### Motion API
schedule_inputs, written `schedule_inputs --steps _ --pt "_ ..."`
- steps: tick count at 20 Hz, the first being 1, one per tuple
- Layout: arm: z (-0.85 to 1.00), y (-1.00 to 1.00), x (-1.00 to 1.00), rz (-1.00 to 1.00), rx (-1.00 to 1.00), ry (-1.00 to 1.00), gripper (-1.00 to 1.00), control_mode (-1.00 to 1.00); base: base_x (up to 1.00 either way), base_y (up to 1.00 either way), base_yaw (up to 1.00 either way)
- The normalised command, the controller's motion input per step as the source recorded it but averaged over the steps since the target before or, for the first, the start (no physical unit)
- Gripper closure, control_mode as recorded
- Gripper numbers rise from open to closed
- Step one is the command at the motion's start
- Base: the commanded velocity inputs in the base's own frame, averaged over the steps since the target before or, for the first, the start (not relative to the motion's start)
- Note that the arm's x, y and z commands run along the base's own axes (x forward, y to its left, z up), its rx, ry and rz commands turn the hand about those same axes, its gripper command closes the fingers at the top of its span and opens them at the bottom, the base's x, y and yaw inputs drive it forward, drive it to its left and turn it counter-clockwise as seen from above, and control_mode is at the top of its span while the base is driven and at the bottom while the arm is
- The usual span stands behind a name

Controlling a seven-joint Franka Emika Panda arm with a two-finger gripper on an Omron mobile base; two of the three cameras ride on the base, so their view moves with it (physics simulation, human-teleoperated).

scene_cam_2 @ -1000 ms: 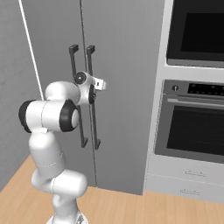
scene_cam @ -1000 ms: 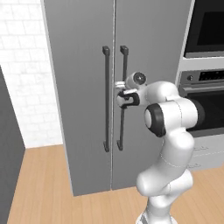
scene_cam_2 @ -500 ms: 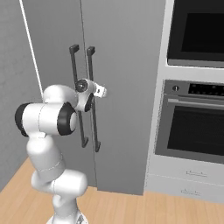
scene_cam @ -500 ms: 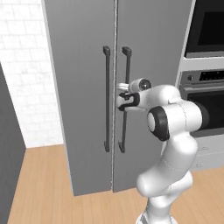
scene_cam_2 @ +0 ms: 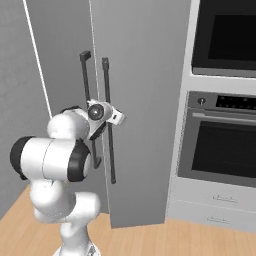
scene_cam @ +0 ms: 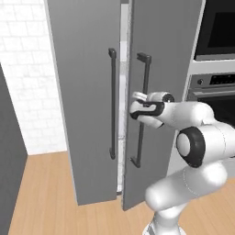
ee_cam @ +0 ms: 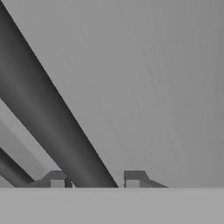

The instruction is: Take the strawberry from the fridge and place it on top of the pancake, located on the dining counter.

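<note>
The fridge's (scene_cam: 92, 92) right door (scene_cam: 165, 69) has just swung out a crack, pulled by the fingers (ee_cam: 94, 181) closed around its dark handle (scene_cam: 141, 110) mid-frame, so the strawberry is probably inside, hidden behind the doors.

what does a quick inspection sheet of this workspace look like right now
surface: wood floor in front of the fridge; no counter seen
job's things: fridge, right door swung slightly ajar, pale gap between the doors; strawberry and pancake not seen
clutter: nothing seen
grippers: hand has a finger on each side of the right door's dark handle; firm grip cannot be told
cables: nothing seen
surroundings: wall ovens right of the fridge, white brick wall to its left
</note>
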Motion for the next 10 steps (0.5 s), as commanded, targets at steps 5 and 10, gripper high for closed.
schedule_inputs --steps 5,10 --pt "0.24 -1.00 -0.65 0.01 0.14 -0.14 1.00 -1.00 0.00 0.00 0.00" --pt "0.23 -1.00 -0.67 0.00 0.13 -0.15 1.00 -1.00 0.00 0.00 0.00"
